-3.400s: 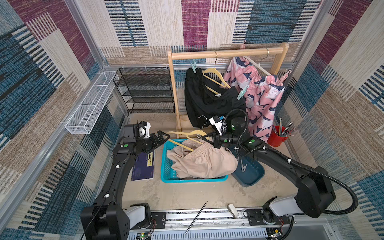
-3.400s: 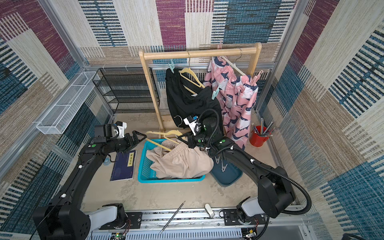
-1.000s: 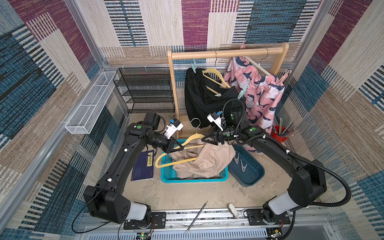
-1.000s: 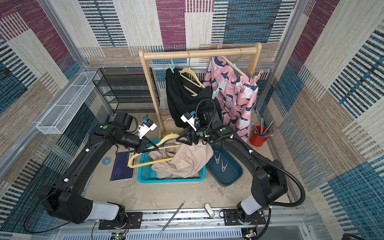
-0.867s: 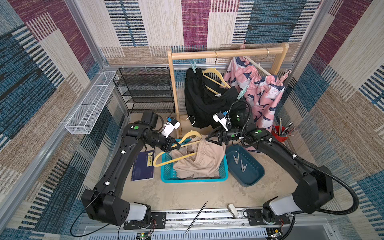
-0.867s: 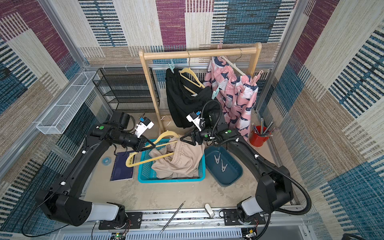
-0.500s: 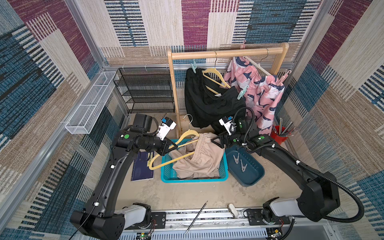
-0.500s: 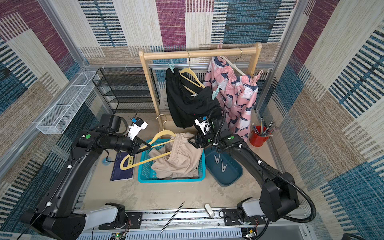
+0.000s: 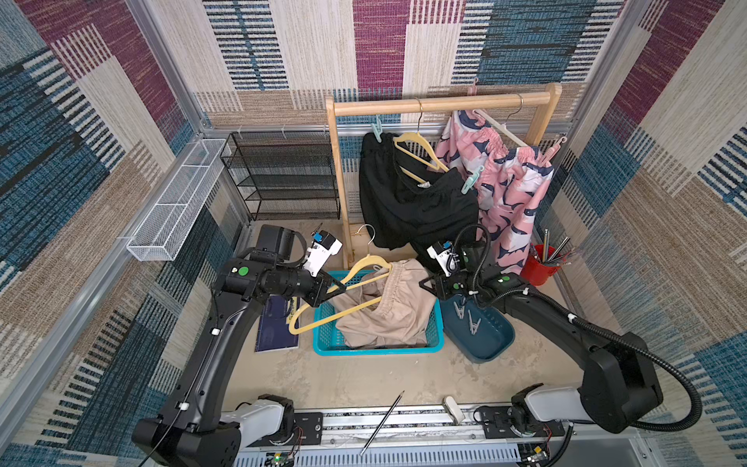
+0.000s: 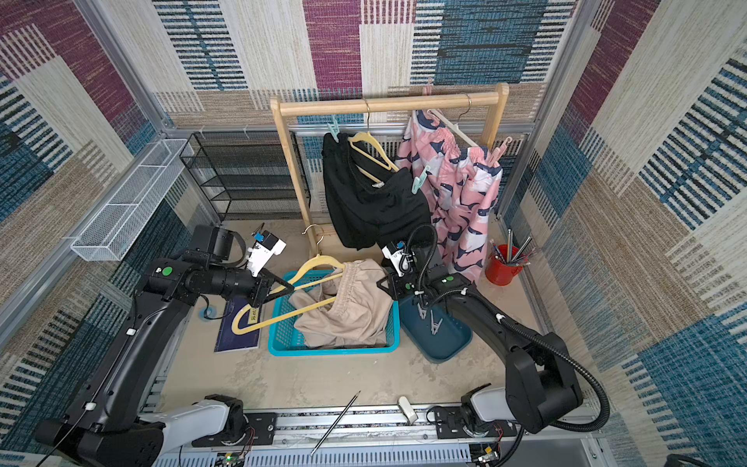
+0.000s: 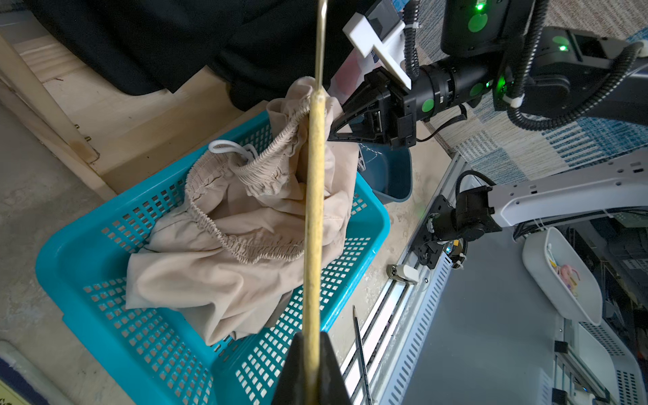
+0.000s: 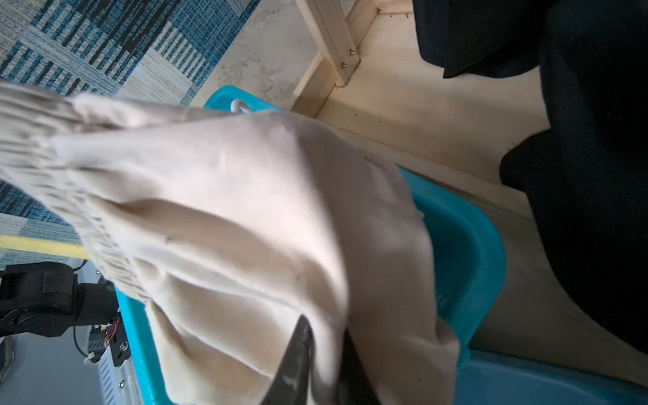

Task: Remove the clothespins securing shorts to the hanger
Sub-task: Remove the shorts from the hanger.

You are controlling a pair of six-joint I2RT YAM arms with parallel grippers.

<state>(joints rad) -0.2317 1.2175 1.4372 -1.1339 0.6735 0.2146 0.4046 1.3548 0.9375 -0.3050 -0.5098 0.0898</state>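
**Left gripper** (image 9: 337, 289): clamped on one arm of the yellow hanger (image 9: 366, 262), above the basket (image 9: 376, 349) at its rim on the left arm's side. The left wrist view shows the jaws tight on the bar.

**Right gripper** (image 9: 422, 283): closed at the basket's opposite rim, with its tips on the smooth cloth of the beige shorts (image 9: 388, 315), away from the gathered waistband. The right wrist view shows cloth folded between the fingers (image 12: 294, 354). It reads as a pinch on the fabric, but blur leaves some doubt.

**Beige shorts:** the waistband is hooked over the hanger end nearer the right gripper, and the rest is slumped inside the basket. No pin is visible on them.

**Tray** (image 9: 485, 347): dark blue, just beside the basket on the right arm's side. Two clothespins (image 9: 473, 323) lie in it.

**Key relation:** the hanger's long axis runs across the basket from one gripper toward the other, and the shorts sit on the right gripper's end. My judgement is that drawing the two grippers apart along that axis would slide the cloth free.

**Beyond the basket:**
- The black shorts (image 9: 404, 210) and pink shorts (image 9: 509, 190) hang on the rack (image 9: 444, 106).
- At least three pins are clipped on them.
- The right arm looks nearer to them.
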